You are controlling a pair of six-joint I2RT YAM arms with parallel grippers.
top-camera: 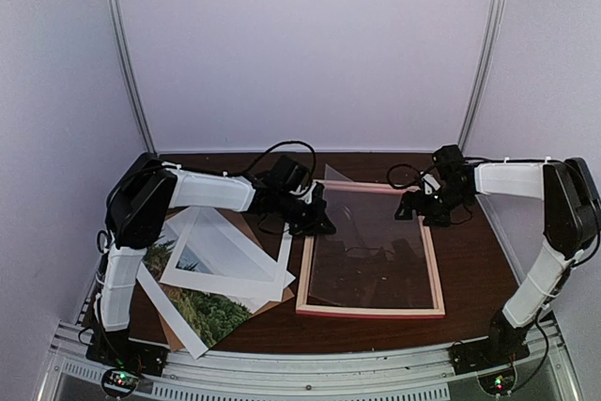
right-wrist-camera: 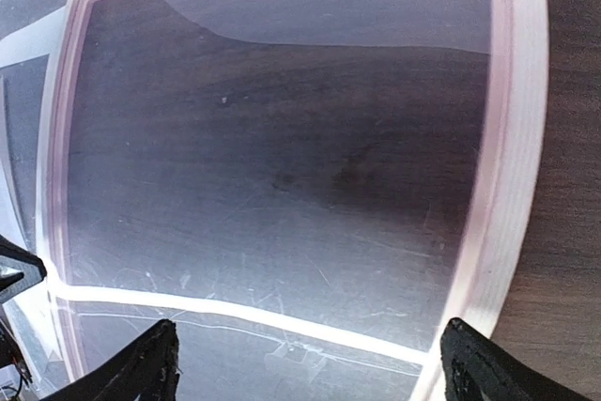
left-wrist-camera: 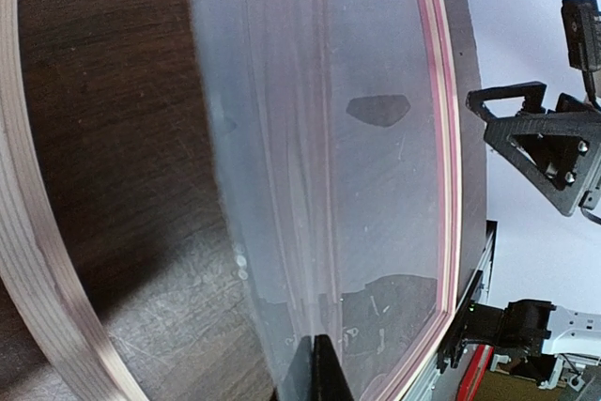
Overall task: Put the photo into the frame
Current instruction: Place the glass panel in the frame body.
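Note:
The frame [top-camera: 371, 310], pink-fronted with pale wood sides, lies flat on the table right of centre. A clear pane [top-camera: 366, 241] rests in it, its left edge lifted. My left gripper [top-camera: 315, 218] is shut on that raised edge; the left wrist view shows the black fingertips [left-wrist-camera: 319, 363] pinched on the pane [left-wrist-camera: 319, 138], with the frame's pink rail [left-wrist-camera: 446, 138] beyond. My right gripper [top-camera: 413, 206] hovers open over the frame's far right corner, its fingers [right-wrist-camera: 150, 368] spread wide above the pane [right-wrist-camera: 282, 232] and touching nothing. The photo [top-camera: 202, 307] lies at front left, partly covered.
A white mat [top-camera: 225, 255] with a cut-out window lies on the photo. A brown backing board [top-camera: 272, 302] pokes out beneath them. The table's front metal rail [top-camera: 310, 363] runs just below. White walls close in the back and sides.

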